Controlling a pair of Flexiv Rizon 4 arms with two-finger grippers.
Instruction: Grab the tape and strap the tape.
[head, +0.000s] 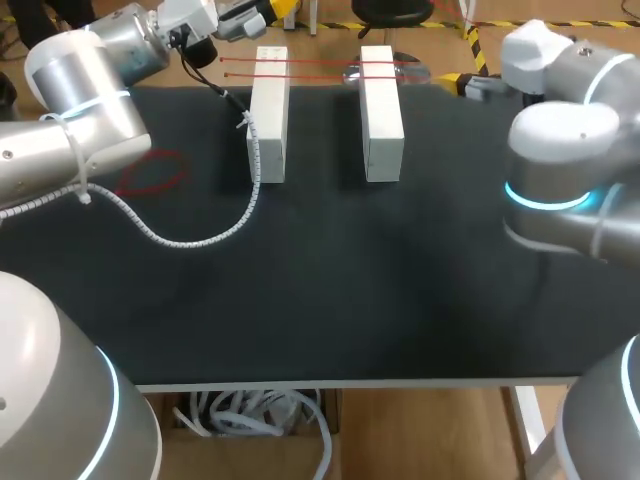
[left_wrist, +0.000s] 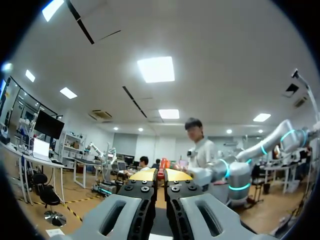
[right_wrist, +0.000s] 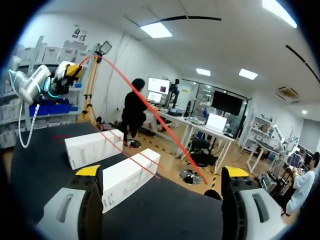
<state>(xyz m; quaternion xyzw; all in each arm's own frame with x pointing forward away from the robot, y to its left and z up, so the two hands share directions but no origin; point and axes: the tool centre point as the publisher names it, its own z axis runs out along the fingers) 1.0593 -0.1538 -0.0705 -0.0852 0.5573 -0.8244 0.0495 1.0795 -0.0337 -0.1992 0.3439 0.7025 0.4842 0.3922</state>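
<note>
a soft black cloth covers the desk (head: 350, 290). one smooth white box-shaped block (head: 269, 115) stands on it, with a second white block (head: 381, 115) just like it beside it. a thin red tape (head: 320, 61) runs across the far ends of both. the left jaws are up past the far edge of the desk, closed tight on a bit of the tape. the right jaws are wide open and hold nothing. the tape lies ahead of them.
</note>
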